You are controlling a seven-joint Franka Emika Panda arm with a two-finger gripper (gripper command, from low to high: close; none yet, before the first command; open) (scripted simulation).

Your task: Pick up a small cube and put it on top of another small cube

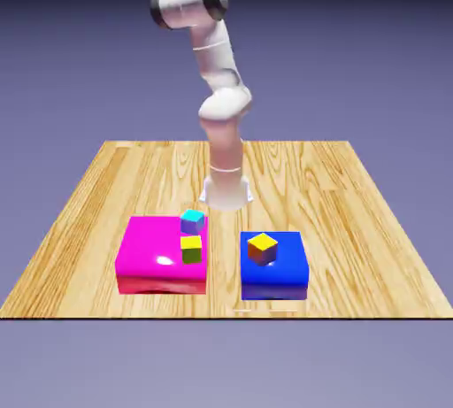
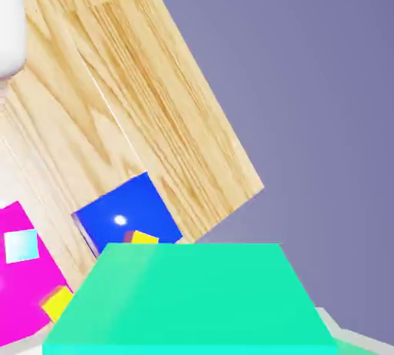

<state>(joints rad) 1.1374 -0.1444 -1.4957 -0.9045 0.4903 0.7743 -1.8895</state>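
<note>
High over the wooden table [image 1: 332,256]: the green cube [image 2: 185,292], held up in the air, well apart from both flat blocks.
Gripper [image 2: 188,334]: pinching the green cube between its fingertips; the cube hides much of them in the hand view, and the exterior view's top edge cuts off the hand.
White Franka arm [image 1: 221,101]: rising from its base, with its upper end leaning to the exterior view's left.
Magenta block [image 1: 150,242]: flat on the table, on the exterior view's left, carrying two small cubes.
Cyan-topped cube [image 1: 192,221]: on the magenta block, near its far right corner in the exterior view.
Yellow-topped cube with olive sides [image 1: 191,250]: also on the magenta block, by its right edge in the exterior view, nearer the camera than the cyan-topped one.
Blue block [image 1: 274,282]: flat on the table, just beside the magenta block, with a gap between.
Yellow-topped cube with orange-brown sides [image 1: 262,248]: on top of the blue block, turned at an angle to its edges.
</note>
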